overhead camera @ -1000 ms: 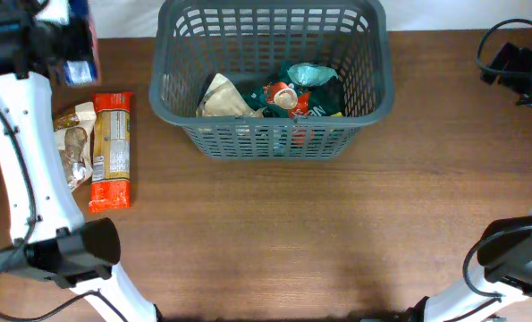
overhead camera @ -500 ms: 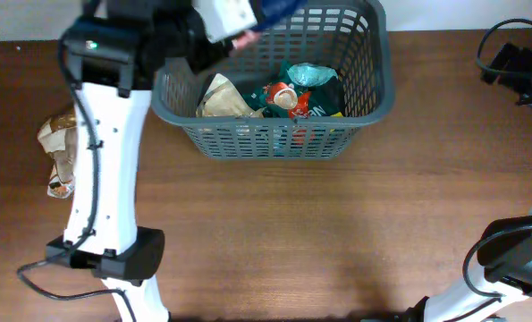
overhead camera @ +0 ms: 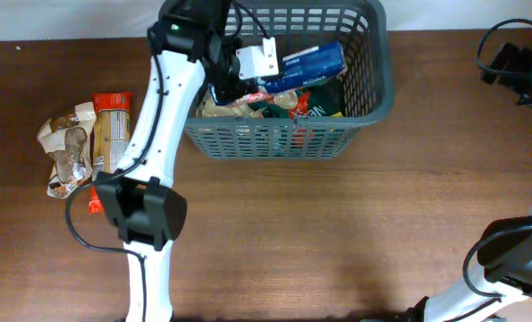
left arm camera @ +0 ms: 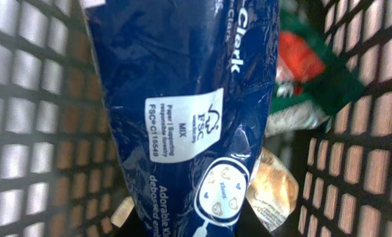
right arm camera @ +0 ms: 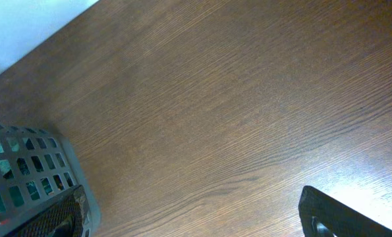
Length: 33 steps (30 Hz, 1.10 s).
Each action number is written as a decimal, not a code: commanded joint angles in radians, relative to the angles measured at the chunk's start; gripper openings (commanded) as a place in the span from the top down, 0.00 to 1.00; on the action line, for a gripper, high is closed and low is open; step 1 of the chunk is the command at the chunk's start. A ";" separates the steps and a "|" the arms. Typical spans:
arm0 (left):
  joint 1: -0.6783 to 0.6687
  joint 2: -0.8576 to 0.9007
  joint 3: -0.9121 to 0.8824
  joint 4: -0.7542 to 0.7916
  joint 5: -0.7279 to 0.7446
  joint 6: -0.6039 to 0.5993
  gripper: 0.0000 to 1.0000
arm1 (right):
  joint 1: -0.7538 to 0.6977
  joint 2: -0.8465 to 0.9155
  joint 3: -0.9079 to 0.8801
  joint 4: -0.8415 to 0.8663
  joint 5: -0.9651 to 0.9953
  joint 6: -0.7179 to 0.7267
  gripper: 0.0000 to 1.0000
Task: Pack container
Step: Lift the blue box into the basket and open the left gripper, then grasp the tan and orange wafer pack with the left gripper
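Note:
The dark grey lattice basket (overhead camera: 274,139) stands at the back middle of the table. My left gripper (overhead camera: 248,73) reaches into it from the left and is shut on a dark blue tissue pack (overhead camera: 312,64), which lies across the basket's inside. In the left wrist view the blue pack (left arm camera: 182,99) fills the middle and hides the fingers, with the basket's walls (left arm camera: 370,131) on both sides. My right gripper (right arm camera: 192,220) is open and empty over bare table, at the far right (overhead camera: 516,67). A basket corner (right arm camera: 24,164) shows in the right wrist view.
Inside the basket lie a green packet (overhead camera: 324,98), a red item (overhead camera: 283,97) and a beige packet (overhead camera: 221,105). On the table at the left lie an orange-red packet (overhead camera: 112,134) and a clear brown snack packet (overhead camera: 64,148).
My left arm swung from the table's far left to the basket with the blue pack, which now sits down inside the basket. The right arm has not moved.

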 commanded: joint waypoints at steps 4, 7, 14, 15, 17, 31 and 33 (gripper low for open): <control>0.001 -0.008 0.024 -0.056 -0.175 0.020 0.01 | -0.003 0.000 -0.003 0.000 0.006 0.000 0.01; -0.007 -0.032 0.080 -0.109 -0.256 -0.057 0.01 | -0.003 0.000 -0.003 0.000 0.006 0.000 0.01; 0.074 -0.165 0.304 -0.165 -0.272 -0.322 0.01 | -0.003 0.000 -0.003 0.000 0.006 0.000 0.01; 0.100 -0.192 0.329 -0.176 -0.273 -0.356 0.01 | -0.003 0.000 -0.003 0.000 0.005 0.000 0.01; 0.155 -0.240 0.355 -0.193 -0.273 -0.423 0.01 | -0.003 0.000 -0.003 0.000 0.006 0.000 0.01; 0.603 -0.178 0.193 -0.359 -0.274 -1.025 0.28 | -0.003 0.000 -0.003 0.000 0.006 0.000 0.01; 0.610 -0.136 0.129 -0.356 -0.277 -1.030 0.31 | -0.003 0.000 -0.003 0.000 0.006 0.000 0.01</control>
